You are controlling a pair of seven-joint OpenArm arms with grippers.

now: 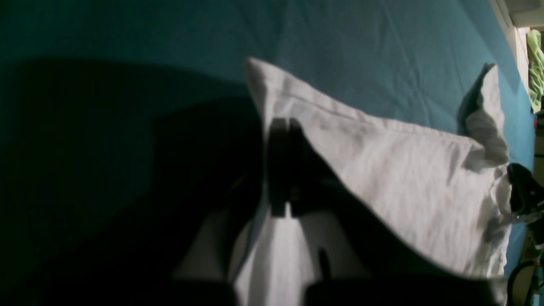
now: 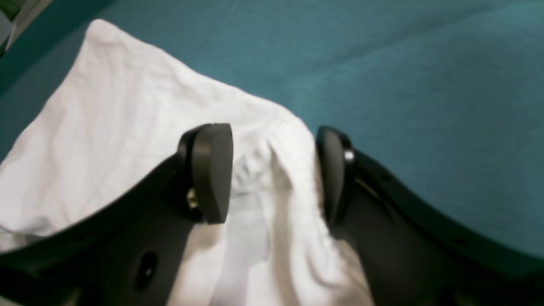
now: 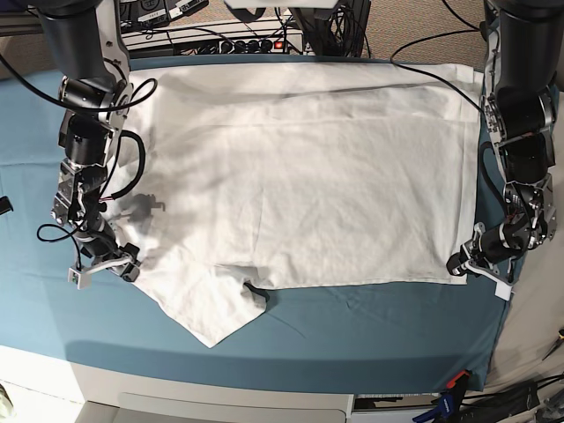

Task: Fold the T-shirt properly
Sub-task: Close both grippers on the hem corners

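The white T-shirt (image 3: pixel 300 176) lies spread flat on the teal cloth (image 3: pixel 370 326), with one sleeve pointing toward the front edge. In the base view my left gripper (image 3: pixel 460 263) is at the shirt's front right corner. In the left wrist view the left gripper (image 1: pixel 281 127) is shut on the shirt's (image 1: pixel 403 178) hemmed edge. My right gripper (image 3: pixel 130 264) is at the shirt's left side near the sleeve. In the right wrist view the right gripper (image 2: pixel 274 170) is open, with a raised fold of the shirt (image 2: pixel 106 119) between its two pads.
Cables and a power strip (image 3: pixel 220 40) run along the back edge. The teal cloth also shows in the wrist views (image 1: pixel 340 42) (image 2: pixel 425 85). A green item (image 1: pixel 535 68) hangs beyond the table's side. Clamps (image 3: pixel 449 388) sit at the front right corner.
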